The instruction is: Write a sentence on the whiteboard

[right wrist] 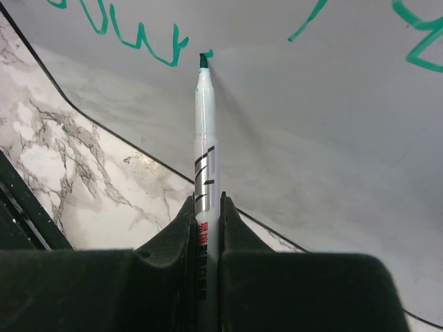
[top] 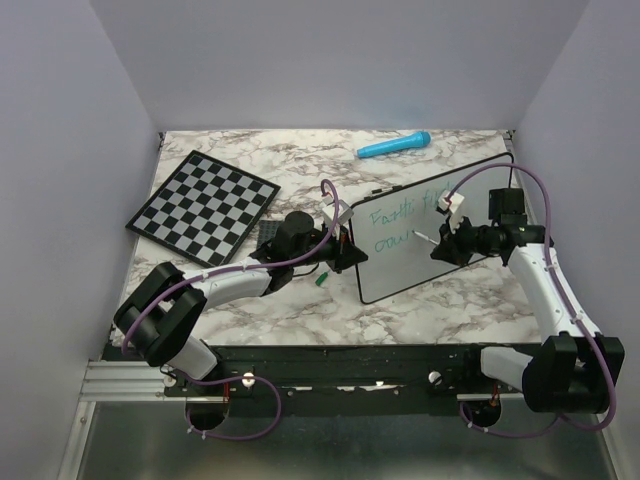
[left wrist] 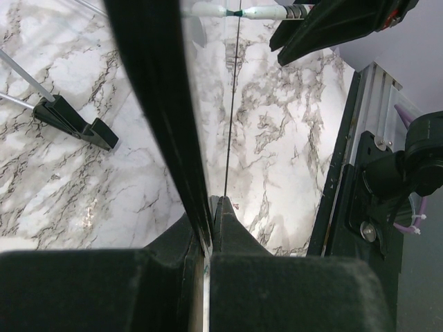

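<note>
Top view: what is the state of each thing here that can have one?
whiteboard, tilted up, partly written on.
sentence, two teal lines, second line only begun.
marker, uncapped, tip against the whiteboard.
left gripper, shut on the whiteboard's edge.
right gripper, shut on the marker.
chessboard, lying flat, untouched.

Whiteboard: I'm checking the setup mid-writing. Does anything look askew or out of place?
Yes. The whiteboard sits skewed on the marble table, not square to its edges, with its left edge clamped by the left gripper. A small green piece, perhaps a marker cap, lies loose beside it.
</note>
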Robot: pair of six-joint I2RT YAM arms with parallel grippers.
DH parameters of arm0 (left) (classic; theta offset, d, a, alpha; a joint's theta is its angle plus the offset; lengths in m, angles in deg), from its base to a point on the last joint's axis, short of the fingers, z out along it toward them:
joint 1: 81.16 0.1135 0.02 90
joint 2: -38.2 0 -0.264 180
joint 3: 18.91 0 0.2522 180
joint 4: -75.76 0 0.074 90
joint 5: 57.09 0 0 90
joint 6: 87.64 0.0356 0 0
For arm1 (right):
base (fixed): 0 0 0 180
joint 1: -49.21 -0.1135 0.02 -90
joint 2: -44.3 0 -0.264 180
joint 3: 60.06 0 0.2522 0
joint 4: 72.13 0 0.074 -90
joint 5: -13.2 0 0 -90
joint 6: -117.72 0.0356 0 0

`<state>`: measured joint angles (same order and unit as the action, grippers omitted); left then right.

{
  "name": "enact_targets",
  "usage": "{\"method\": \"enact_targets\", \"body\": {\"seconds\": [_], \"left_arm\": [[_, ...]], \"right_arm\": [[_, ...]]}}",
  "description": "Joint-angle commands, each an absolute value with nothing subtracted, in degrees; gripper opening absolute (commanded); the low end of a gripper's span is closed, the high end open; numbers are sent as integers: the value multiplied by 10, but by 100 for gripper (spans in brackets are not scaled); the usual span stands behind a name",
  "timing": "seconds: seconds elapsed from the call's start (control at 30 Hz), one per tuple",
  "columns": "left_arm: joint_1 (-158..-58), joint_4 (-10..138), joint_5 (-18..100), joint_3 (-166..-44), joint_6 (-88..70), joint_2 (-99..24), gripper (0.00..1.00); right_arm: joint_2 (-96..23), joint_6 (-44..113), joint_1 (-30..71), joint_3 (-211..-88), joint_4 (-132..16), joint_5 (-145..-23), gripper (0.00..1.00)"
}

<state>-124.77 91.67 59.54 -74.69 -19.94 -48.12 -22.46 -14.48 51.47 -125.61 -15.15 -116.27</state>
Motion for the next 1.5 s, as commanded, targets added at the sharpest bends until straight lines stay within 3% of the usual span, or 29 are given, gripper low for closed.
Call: {"method": "enact_targets", "body": {"seconds": [0.0, 0.57, 1.47], "left_arm": [[-1255, 856, 602, -741, -157, -500, 0], [-1255, 851, 603, -747, -154, -504, 0], [-1255, 852, 603, -744, -154, -505, 0]], "right_arm": [[-240, -165, 516, -1265, -140, -1189, 1], [-236, -170, 519, -1251, -131, -1132, 1], [-231, -151, 525, -1267, -148, -1139, 1]]}}
